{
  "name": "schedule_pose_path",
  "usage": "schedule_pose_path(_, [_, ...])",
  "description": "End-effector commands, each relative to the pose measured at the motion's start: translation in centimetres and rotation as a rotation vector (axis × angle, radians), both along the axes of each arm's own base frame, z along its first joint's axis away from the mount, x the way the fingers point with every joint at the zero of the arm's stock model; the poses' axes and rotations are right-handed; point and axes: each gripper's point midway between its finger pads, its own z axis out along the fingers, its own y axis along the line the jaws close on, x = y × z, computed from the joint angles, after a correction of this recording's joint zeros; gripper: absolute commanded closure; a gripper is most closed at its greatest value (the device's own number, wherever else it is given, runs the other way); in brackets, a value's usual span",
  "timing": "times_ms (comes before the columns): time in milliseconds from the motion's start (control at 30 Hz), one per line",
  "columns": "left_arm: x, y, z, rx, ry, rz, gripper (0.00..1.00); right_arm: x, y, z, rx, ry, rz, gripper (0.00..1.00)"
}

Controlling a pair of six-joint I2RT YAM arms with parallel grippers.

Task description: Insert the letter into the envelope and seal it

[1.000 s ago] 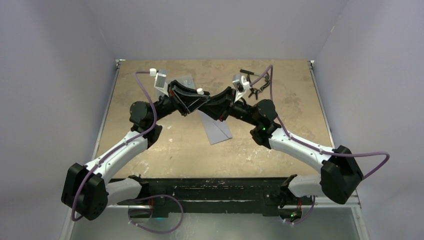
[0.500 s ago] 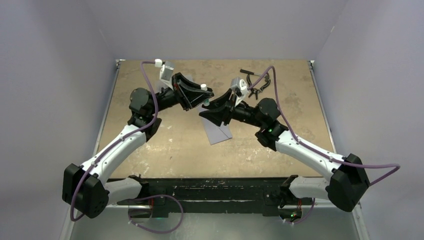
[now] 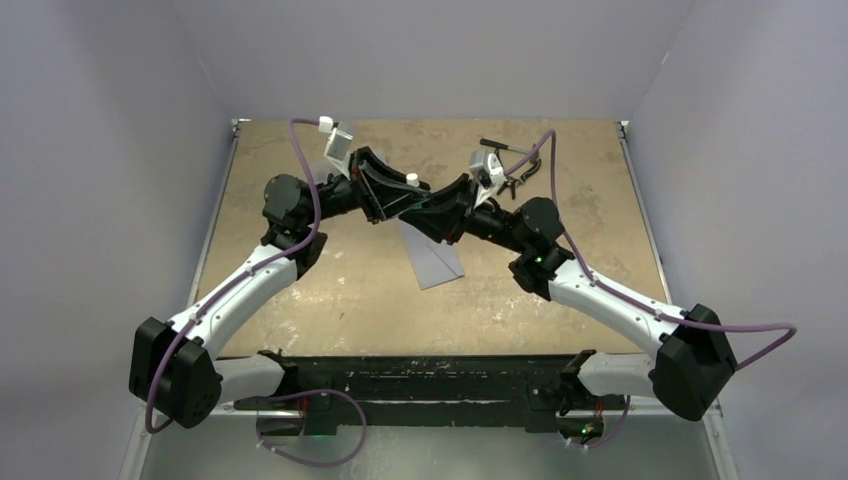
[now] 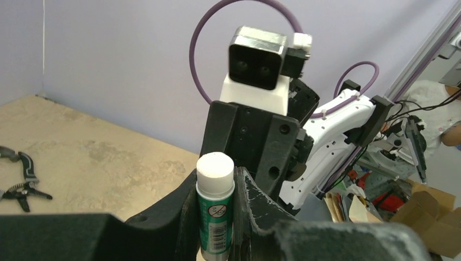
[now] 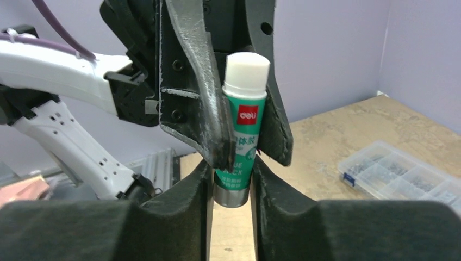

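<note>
"Since we begin at the envelope (image 3: 432, 262), where do we find it?"

"We find it flat on the table (image 3: 360, 300), near the middle and lying askew. Its near end shows bare, and its far end runs under the 2 grippers that meet above it. We cannot tell how its flap stands."

"And what do we see between those grippers?"

"We see 1 glue stick (image 5: 239, 136), upright, with a green label and a white cap on top. The left gripper (image 4: 216, 209) is clenched on its body: in the left wrist view both fingers press the tube's sides. The right gripper (image 5: 231, 190) faces it from the other side, its fingers set closely on either side of the silver base. Whether they grip it or merely flank it, we cannot tell."

"What do we note farther out?"

"We note pliers (image 4: 24, 164) lying on the table's far right part, beyond the right gripper and well apart from the envelope. In the right wrist view a clear compartment box (image 5: 402, 174) rests on the table too, off to one side of the glue stick."
</note>
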Motion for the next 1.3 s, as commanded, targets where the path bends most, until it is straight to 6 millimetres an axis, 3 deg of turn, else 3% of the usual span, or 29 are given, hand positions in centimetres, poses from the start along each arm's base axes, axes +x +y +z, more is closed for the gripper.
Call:
schedule_pose_path(0, [-1.2, 0.4, 3.0, -0.062, -0.065, -0.026, 1.00, -0.6, -1.3, 4.1, 0.125, -0.071, -0.028, 0.79])
schedule_pose_path(100, [-1.4, 0.6, 3.6, -0.091, -0.050, -0.027, 0.99, -0.6, -1.2, 4.2, 0.126, -0.065, -0.023, 0.97])
schedule_pose_path(133, [-1.3, 0.7, 3.7, -0.099, -0.039, -0.019, 0.92, -0.5, -1.3, 4.4, 0.138, -0.065, -0.028, 1.00])
schedule_pose_path(267, [-0.8, 1.2, 4.0, -0.158, 0.003, 0.024, 0.65, -0.6, -2.2, 5.9, 0.231, -0.049, -0.047, 1.00])
schedule_pose_path(467, [-1.0, 1.2, 3.3, -0.164, 0.032, 0.009, 0.59, -1.4, -2.7, 7.4, 0.323, -0.056, -0.013, 1.00])
schedule_pose_path(800, [-1.2, 0.4, 2.9, -0.133, 0.015, -0.058, 0.62, -2.3, -0.6, 6.2, 0.238, -0.072, 0.116, 1.00])
schedule_pose_path(867, [-1.2, 0.3, 2.8, -0.129, 0.017, -0.067, 0.68, -2.5, -0.5, 6.1, 0.231, -0.073, 0.127, 1.00])
schedule_pose_path(1000, [-0.9, 0.1, 2.4, -0.120, 0.024, -0.067, 1.00, -2.5, -0.4, 5.8, 0.216, -0.065, 0.136, 1.00])
schedule_pose_path(1033, [-0.7, 0.1, 2.2, -0.114, 0.026, -0.056, 1.00, -2.5, -0.3, 5.5, 0.202, -0.052, 0.137, 0.98])
schedule_pose_path(1133, [0.9, 0.2, 1.2, -0.052, 0.023, 0.041, 1.00, -1.5, -0.4, 4.2, 0.135, 0.002, 0.072, 0.47])
schedule_pose_path(1267, [4.8, 1.2, -1.6, 0.122, 0.067, 0.276, 1.00, 0.7, -1.4, 0.1, -0.043, 0.125, -0.096, 0.17])
